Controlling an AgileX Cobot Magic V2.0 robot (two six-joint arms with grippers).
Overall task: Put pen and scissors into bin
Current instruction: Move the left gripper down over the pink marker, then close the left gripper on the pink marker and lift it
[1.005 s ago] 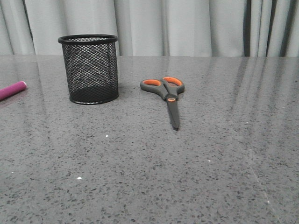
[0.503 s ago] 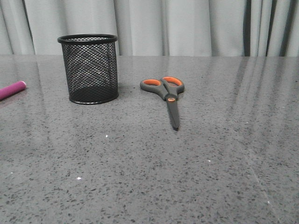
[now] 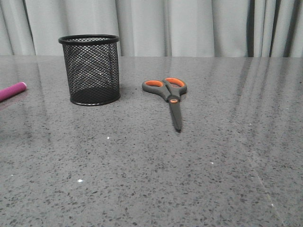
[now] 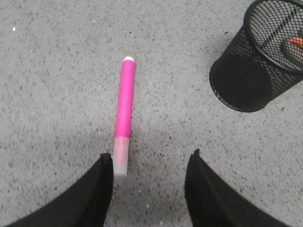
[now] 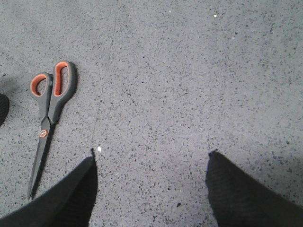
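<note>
Bin (image 3: pixel 92 71) mouth unobstructed; scissors (image 3: pixel 169 94) lie apart.

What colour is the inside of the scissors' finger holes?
Orange, lining the dark grey handles of the scissors; clear in the front view.

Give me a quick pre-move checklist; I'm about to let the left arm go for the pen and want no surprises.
1. Left hand open: ok.
2. pen centred between its fingers: not ok, it lies by one finger.
3. bin upright and holding nothing: ok.
4. scissors lying flat, apart from the bin: ok.
5. Right hand open, holding nothing: ok.
6. Left hand's height above the table: cannot tell.
</note>
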